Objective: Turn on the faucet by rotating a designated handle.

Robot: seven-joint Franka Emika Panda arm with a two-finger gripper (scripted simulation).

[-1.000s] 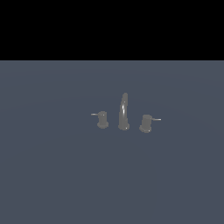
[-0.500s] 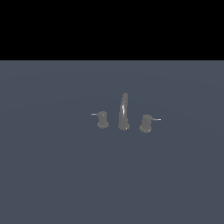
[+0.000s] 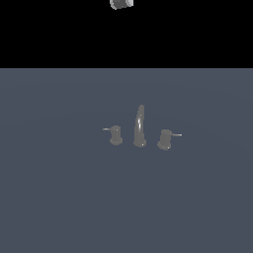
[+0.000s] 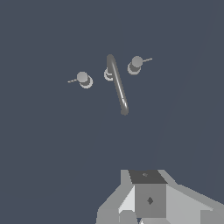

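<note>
Grey metal faucet mid-desk, by the exterior view's left to right: small upright knob with leftward lever, tall curved spout, then the tilted handle with a thin rod pointing right. Judged rigid, smooth and slippery, the handle should turn most easily from a push near the rod's tip. Only a bit of the gripper shows, high above and well apart; whether its jaws are spread cannot be told.

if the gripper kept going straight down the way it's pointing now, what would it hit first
Probably bare floor, hedged since depth is unclear. The gripper looks down from high above, and the faucet lies ahead of it, not directly under it.
</note>
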